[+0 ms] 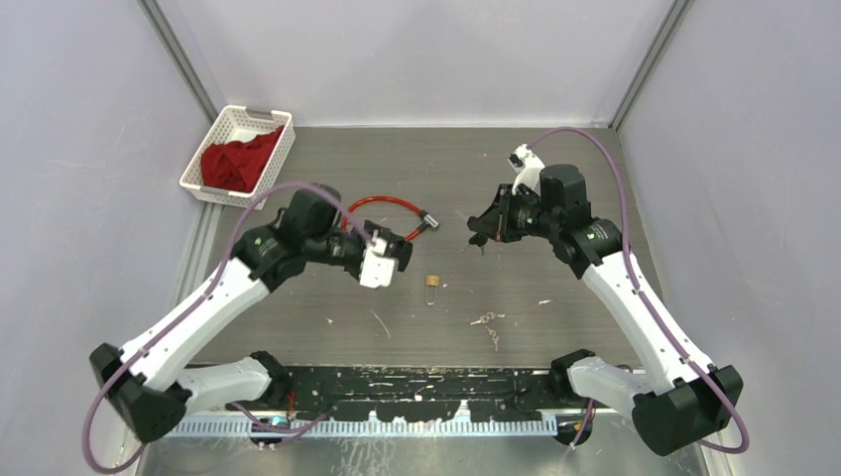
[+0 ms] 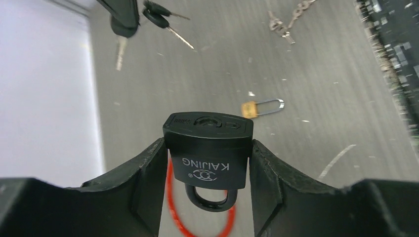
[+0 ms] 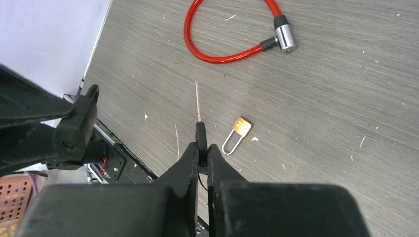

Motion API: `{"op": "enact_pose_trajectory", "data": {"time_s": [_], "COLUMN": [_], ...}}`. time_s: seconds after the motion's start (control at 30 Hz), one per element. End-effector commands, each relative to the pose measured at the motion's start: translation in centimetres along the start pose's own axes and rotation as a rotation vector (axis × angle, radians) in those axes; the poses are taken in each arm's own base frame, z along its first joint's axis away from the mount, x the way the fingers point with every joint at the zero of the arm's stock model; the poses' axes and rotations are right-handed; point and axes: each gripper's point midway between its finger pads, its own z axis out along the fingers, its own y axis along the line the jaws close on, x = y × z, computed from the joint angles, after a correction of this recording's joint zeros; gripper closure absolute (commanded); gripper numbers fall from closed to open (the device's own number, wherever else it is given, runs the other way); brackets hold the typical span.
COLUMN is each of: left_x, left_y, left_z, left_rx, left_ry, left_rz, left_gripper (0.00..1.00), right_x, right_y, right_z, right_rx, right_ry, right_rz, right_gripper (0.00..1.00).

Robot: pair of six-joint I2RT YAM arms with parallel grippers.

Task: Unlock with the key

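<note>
Nearest the arm bases, a small loose bunch of silver keys [image 1: 486, 319] lies unused on the grey wood-grain table [image 1: 436, 159]. Just beyond it, a little brass padlock with a steel shackle [image 1: 433, 288] lies flat, apart from both arms. I judge it is not the lock being worked on.

Above these, the 2 grippers face each other across a gap. The left gripper [image 1: 389, 254] is clamped on the task's thing, a black rectangular padlock marked KAIJING [image 2: 207, 148]. 1 finger presses each side of its body and it is held off the table. The shackle points back toward the wrist and the keyhole face [image 2: 207, 121] is turned outward, apparently so the slot is offered to the other arm.

The right gripper [image 3: 200, 153] has its fingers pinched together on the black head of a slim silver key [image 3: 200, 136]. The blade juts straight ahead past the fingertips, so it can be pushed in like a probe. In the left wrist view, other black-headed keys hang beside it. Blade and keyhole are well apart, so insertion is not yet begun. The next move calls for the left gripper to lower the lock toward the table and let go.

Farther out, a red cable lock with a metal end [image 1: 392, 210] lies looped on the table. At the far left corner, a white slotted plastic basket [image 1: 223, 124] holds a crumpled red cloth [image 1: 233, 164], out of the way of the work.
</note>
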Motion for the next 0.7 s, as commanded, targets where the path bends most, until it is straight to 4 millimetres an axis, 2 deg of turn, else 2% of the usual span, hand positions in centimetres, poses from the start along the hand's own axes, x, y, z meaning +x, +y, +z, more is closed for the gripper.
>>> {"op": "enact_pose_trajectory", "data": {"time_s": [0.0,0.07,0.17,0.3,0.37,0.47,0.67], "left_x": [-0.3,0.4,3.9,10.3,12.2,14.4,16.7], "left_y": [-3.3,-5.6,-8.7,-10.0,-10.5,-11.2,-11.4], "left_z": [-0.5,-0.6,0.0,0.8,1.1,2.1,2.8], "left_rx": [0.23,0.345,0.475,0.495,0.511,0.544,0.569], "left_ry": [0.033,0.081,0.239,0.546,0.659,0.782,1.002], "left_rz": [-0.335,-0.45,-0.597,-0.659,-0.68,-0.655,-0.474], "left_gripper": [1.0,1.0,1.0,1.0,1.0,1.0,1.0], "right_x": [-1.9,-1.9,-1.9,-2.0,-2.0,-2.2,-2.3], "right_y": [1.1,0.7,0.0,-1.0,-1.4,-1.8,-2.6], "right_z": [-0.1,0.0,0.1,-0.2,-0.4,-0.7,-1.1], "right_rx": [-0.041,-0.014,0.026,0.086,0.116,0.148,0.206], "right_ry": [-0.067,-0.066,-0.058,-0.06,-0.064,-0.071,-0.07], "right_rz": [-0.098,-0.106,-0.106,-0.099,-0.092,-0.08,-0.058], "right_gripper": [0.99,0.99,0.99,0.99,0.99,0.99,0.99]}}
